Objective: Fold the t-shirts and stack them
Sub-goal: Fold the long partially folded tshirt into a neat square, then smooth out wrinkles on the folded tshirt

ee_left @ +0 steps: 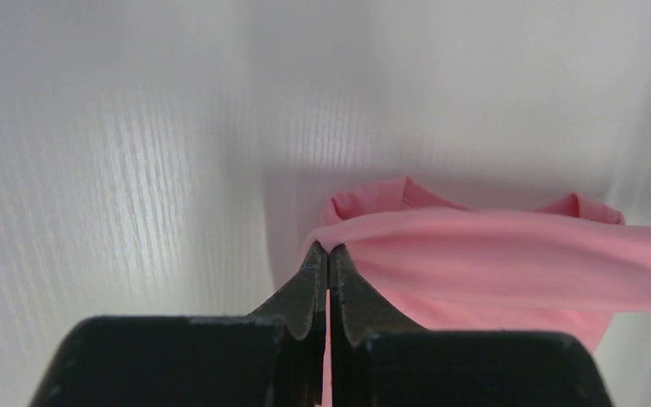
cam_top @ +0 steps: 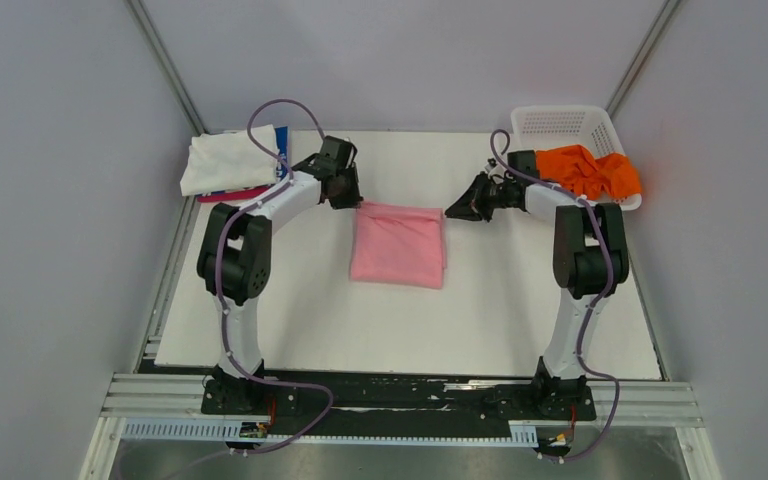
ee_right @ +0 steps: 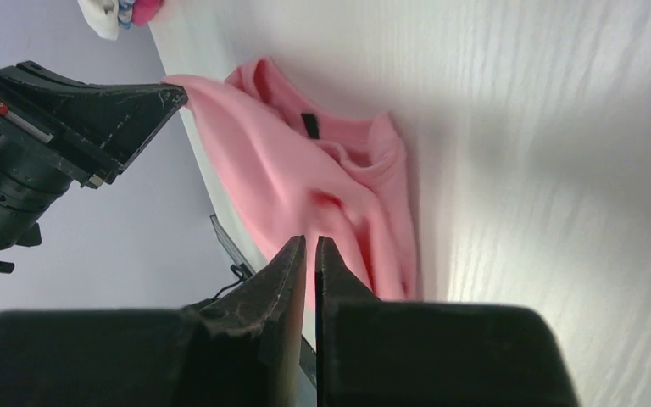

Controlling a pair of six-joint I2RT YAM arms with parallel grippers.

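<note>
White tabletop (cam_top: 520, 320) was seen bearing the light pink t-shirt (cam_top: 398, 245), folded, at its centre. One far corner was pinched by the closed left gripper (ee_left: 329, 254); the right gripper (ee_right: 311, 246), all but closed, held nothing. That corner was best let down gently, lest the fold be disturbed.

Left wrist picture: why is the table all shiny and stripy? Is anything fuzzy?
Left wrist view: light glares in streaks off the white table, and the pink t-shirt looks slightly blurred; right wrist view: similar glare lower right; top external view: even light.
</note>
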